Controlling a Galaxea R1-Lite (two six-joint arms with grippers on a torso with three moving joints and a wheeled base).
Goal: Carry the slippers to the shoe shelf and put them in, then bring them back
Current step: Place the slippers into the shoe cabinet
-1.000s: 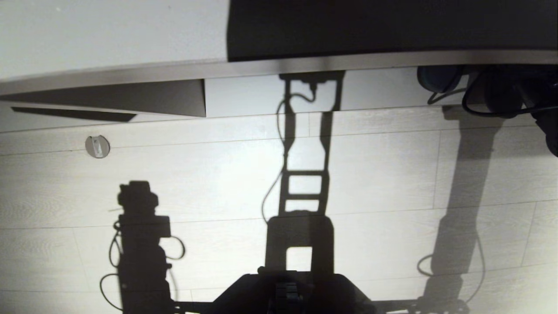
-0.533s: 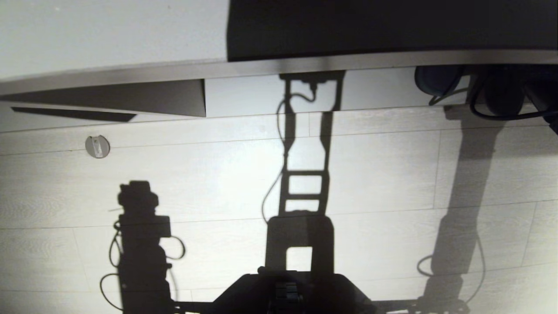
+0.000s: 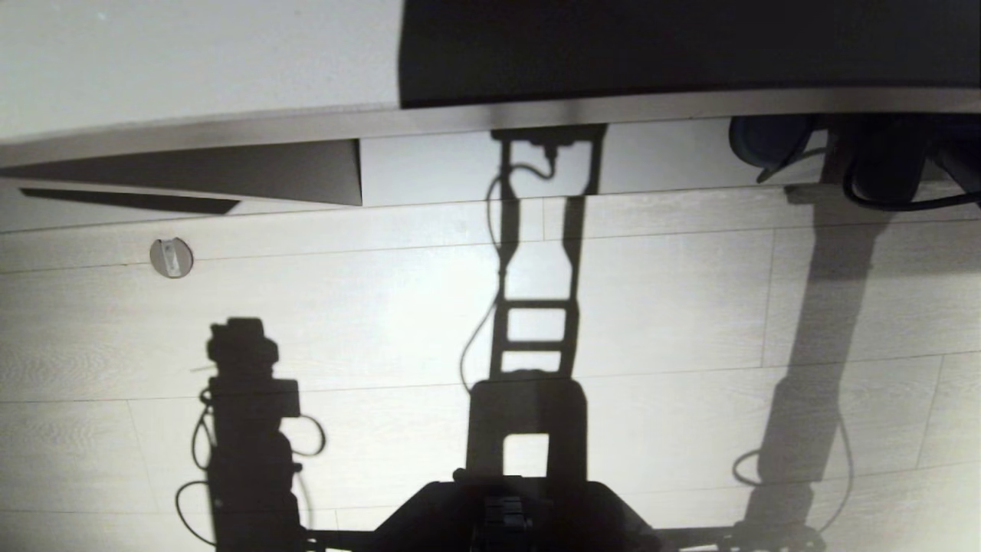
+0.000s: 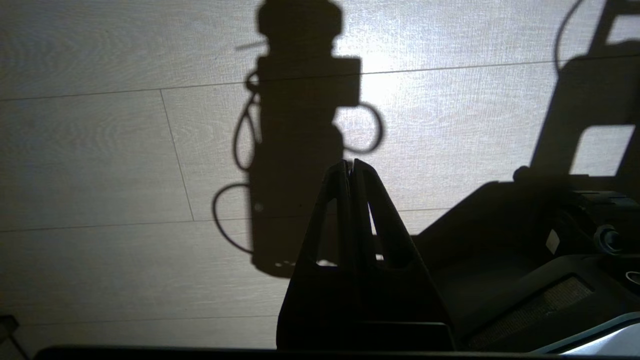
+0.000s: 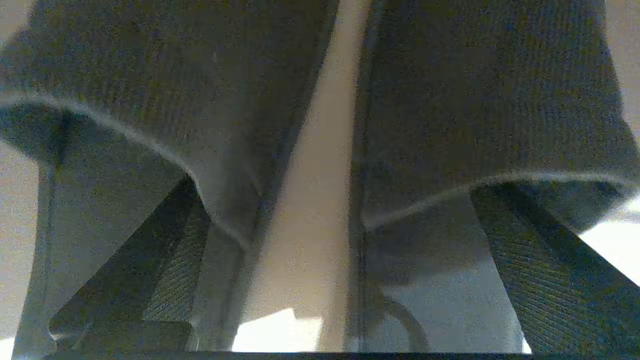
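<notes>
Jaws of the right gripper (image 5: 330, 280) gape wide, one finger inside each of the slippers (image 5: 480, 110); arm has drawn right.

head: high, facing down on my floor (image 3: 651, 307) | left wrist: low over same boards, shares shadow | right wrist: tight against slippers (image 5: 200, 100)

Pale plank floor (image 3: 651, 307) bears a small round metal fitting (image 3: 171, 257).
</notes>
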